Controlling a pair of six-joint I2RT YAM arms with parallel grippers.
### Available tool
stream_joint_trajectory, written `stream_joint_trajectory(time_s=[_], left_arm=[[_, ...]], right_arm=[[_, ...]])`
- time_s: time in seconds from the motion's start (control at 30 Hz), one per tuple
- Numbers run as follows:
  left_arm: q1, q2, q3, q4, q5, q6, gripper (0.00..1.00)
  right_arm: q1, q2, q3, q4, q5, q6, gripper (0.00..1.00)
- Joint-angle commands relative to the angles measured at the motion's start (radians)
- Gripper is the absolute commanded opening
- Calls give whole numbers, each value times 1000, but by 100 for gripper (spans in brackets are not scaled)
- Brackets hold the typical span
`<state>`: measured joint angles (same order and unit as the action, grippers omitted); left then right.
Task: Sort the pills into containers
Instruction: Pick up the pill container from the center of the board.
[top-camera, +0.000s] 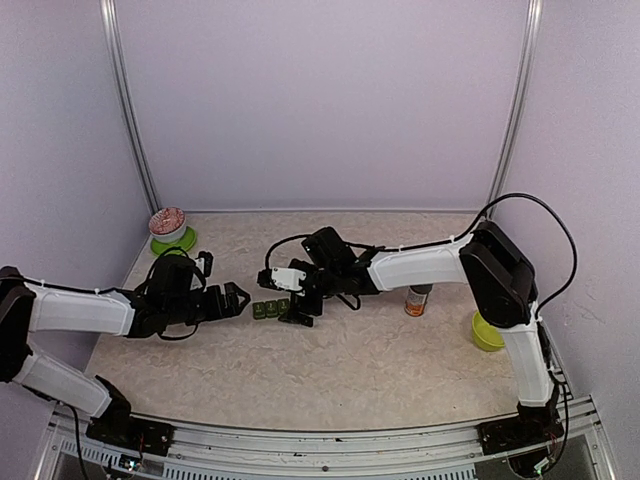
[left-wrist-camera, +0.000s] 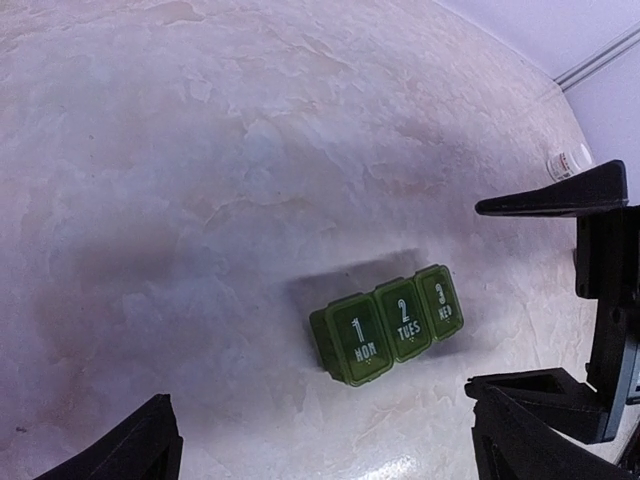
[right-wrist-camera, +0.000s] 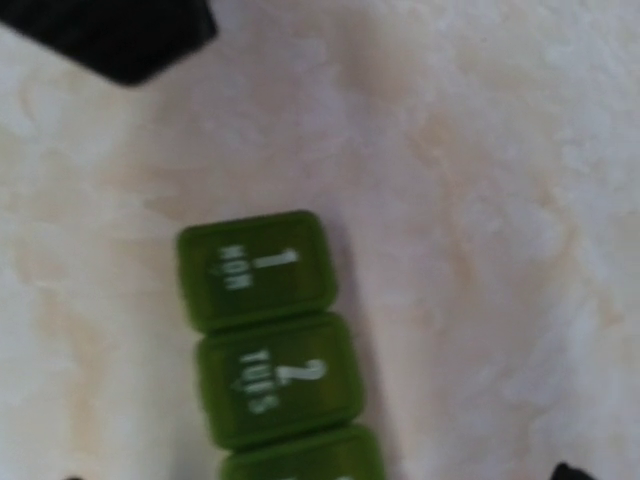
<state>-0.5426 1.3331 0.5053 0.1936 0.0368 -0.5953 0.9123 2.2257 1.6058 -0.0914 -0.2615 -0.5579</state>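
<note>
While all three lids of the containers (left-wrist-camera: 392, 322) lie shut, marked 1 MON, 2 TUES and 3 WED, the sorting looks to me not yet begun. No pills show on the bench (top-camera: 350, 370), in either pincer or in any compartment.

The dark green strip sits flat on the bench a little left of centre in the overhead view, between the two arms. The left pincer (top-camera: 236, 298) hovers just to the left of it, jaws spread wide with nothing between them. In its own wrist view the strip lies ahead of the fingers, clearly apart from them. The right pincer (top-camera: 297, 312) stands at the strip's right end, jaws likewise wide and empty. Its wrist view looks down on lids 1 and 2 from close above, but that picture is blurred, so I cannot tell whether a finger touches the strip.

Nearly everything is left to do: a lid has to come open, the pills have to be fetched, and each compartment filled and closed.

As for where the pills wait, there are three candidates in the overhead view:
- a small bottle (top-camera: 418, 300) with orange in its lower half, standing right of centre, near the right arm
- a lime-green bowl (top-camera: 487, 333) at the right edge of the bench
- a small dish (top-camera: 168, 226) at the upper left of the bench, holding something pinkish

Which of these holds the pills is too small to make out — possibly the bottle.
</note>
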Motion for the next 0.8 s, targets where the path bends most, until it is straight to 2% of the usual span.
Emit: stream_joint_trajectory(time_s=[0.0,0.17,0.43,0.77], left_arm=[[28,-41,-35,28,3,-32,99],[60,-81,-72,38,-8,-51,99],[64,-79,-78,38,-13,-52,98],[63,-69,-83,57,-3,-58,99]], right_arm=[[46,38,33,49,105,-150,100],[68,86,93,13,138,-207,98],[91,160,187,-57,197,-230,90],[89,178,195,-96,227,-253,78]])
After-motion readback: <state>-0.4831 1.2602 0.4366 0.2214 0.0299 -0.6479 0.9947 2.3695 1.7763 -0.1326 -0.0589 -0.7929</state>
